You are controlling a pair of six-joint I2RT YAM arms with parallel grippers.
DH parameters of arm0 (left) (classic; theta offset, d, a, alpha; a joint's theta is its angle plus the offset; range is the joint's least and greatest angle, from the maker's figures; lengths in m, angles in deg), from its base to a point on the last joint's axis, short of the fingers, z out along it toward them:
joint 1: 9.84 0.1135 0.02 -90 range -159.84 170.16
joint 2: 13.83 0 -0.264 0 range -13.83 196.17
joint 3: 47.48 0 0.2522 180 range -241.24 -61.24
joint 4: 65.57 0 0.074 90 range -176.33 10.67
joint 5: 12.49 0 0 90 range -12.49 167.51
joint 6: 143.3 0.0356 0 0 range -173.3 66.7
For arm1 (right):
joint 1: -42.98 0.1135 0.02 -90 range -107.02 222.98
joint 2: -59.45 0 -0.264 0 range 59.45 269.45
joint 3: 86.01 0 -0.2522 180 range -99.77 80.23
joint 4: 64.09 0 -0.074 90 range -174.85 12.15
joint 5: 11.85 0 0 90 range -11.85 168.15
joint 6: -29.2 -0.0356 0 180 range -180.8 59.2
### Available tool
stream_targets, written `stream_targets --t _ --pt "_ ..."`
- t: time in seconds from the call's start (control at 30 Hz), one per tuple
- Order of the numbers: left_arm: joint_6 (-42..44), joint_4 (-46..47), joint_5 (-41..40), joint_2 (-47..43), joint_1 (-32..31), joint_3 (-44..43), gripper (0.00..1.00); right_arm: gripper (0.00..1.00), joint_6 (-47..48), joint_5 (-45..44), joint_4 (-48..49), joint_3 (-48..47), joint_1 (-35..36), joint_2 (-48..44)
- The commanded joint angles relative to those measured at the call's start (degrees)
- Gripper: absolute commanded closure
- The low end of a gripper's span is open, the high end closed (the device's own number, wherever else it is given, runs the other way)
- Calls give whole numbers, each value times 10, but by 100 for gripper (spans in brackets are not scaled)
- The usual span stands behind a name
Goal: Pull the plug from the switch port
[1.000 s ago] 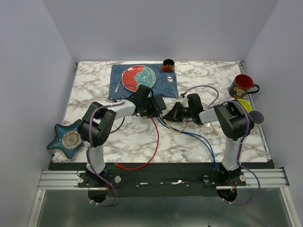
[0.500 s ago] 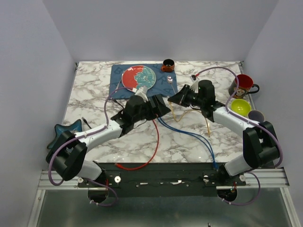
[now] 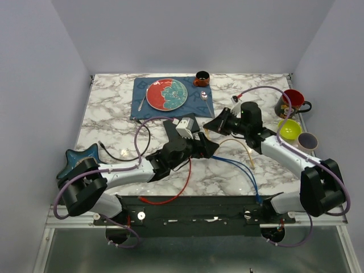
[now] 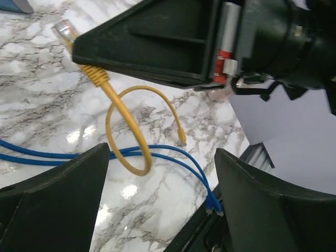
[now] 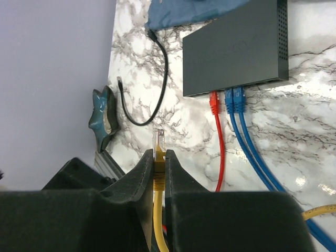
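- Top external: left gripper (image 3: 211,149) hangs over the marble table (image 3: 114,108), with the right gripper (image 3: 208,121) just beyond it.
- Left wrist: the jaws gape with nothing between them; a yellow cable (image 4: 107,126) loops below.
- Right wrist: the right gripper pinches the yellow plug (image 5: 158,140), well clear of the switch (image 5: 236,47), which lies beside the blue placemat (image 5: 173,13).

Setting, robotics lab test cell: marble-patterned table (image 3: 114,108) was boxed in by plain pale walls (image 3: 34,85), with two robot arms (image 3: 284,151) bolted to an aluminium rail (image 3: 62,215).
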Motion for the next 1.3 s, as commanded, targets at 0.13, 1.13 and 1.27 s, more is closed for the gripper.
stream_targets --t 0.13,1.13,1.27 --pt "-8 40 -27 52 -2 -2 33 99 -4 -5 -31 29 21 -65" --pt "-111 -832 -517 -530 138 -110 100 46 -13 -130 -95 76 31 -202" --pt "-89 -832 -446 -481 209 -107 100 46 -10 -118 -93 80 31 -195"
